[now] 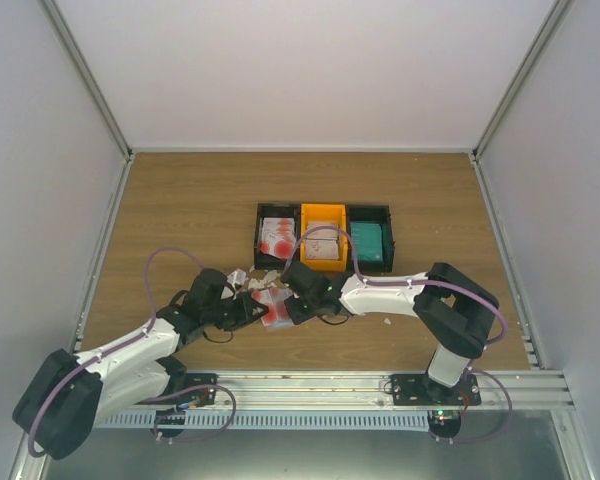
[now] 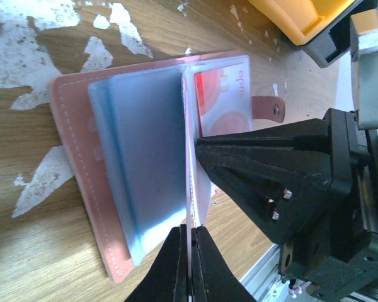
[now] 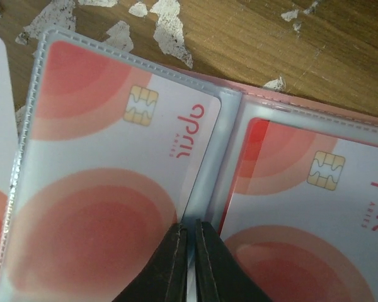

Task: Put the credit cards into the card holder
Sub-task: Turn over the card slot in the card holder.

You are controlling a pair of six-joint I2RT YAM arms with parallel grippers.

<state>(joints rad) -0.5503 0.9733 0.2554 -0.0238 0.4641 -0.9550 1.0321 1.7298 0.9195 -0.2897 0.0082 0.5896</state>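
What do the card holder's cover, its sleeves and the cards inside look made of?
The card holder cover looks like salmon-pink leather or leatherette, matte, with a stitched edge; which of the two is unclear. The sleeves look like clear soft plastic, glossy, with seams along the edges. The credit cards are probably stiff plastic, with a smooth printed face and a gold chip.

My left arm (image 1: 130, 352) and right arm (image 1: 385, 293) had white shells, black joints, looping purple cables (image 1: 165, 258); my right gripper (image 3: 189, 245) was black.
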